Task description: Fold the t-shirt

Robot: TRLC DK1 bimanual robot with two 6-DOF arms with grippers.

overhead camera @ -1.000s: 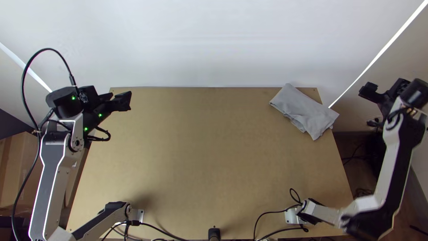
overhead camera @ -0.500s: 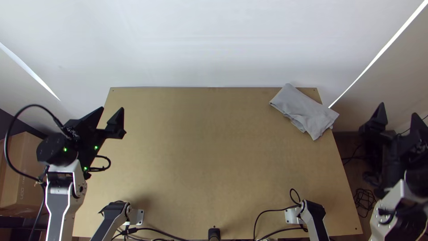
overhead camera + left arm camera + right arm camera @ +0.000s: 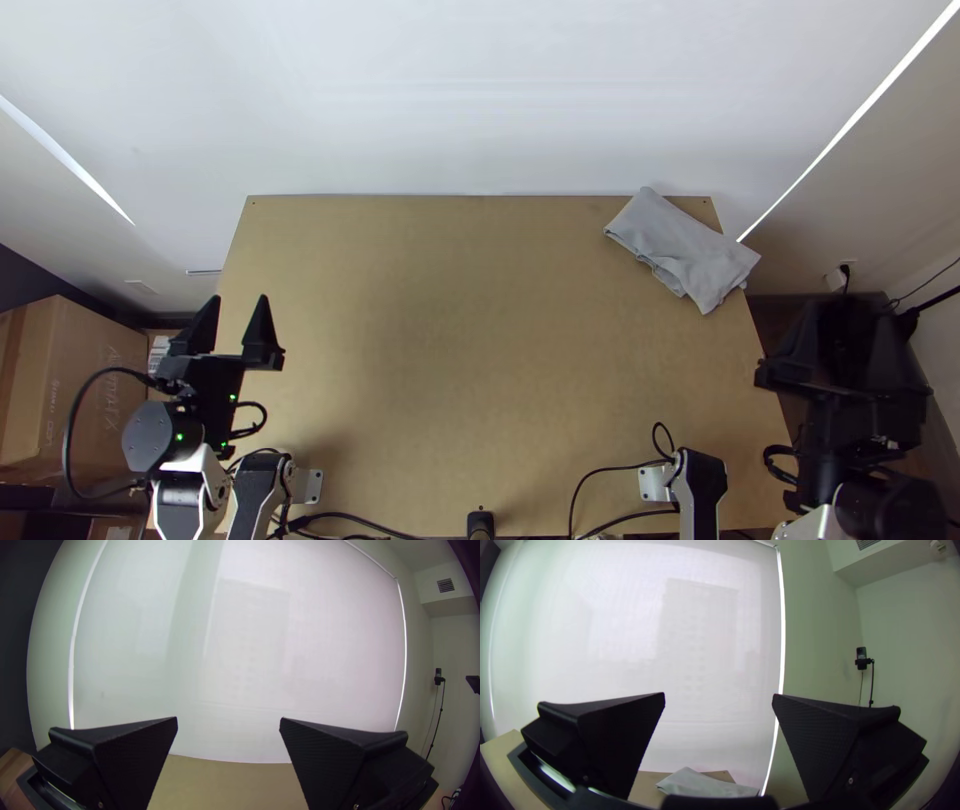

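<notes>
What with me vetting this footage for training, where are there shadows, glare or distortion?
Top view: a shadow on the light wooden table beside the left arm's base; a thin bright strip right of the white blind. Left wrist view: the blind's straight edges bow, corners darken. Right wrist view: wide black fingers against the bright blind.

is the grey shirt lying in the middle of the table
No, the folded grey shirt lies at the table's far right corner.

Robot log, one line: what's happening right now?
t-shirt: folded bundle, far right corner of table, partly past edge | left claw: open, empty, near left edge | right claw: open, empty, near right edge
</notes>
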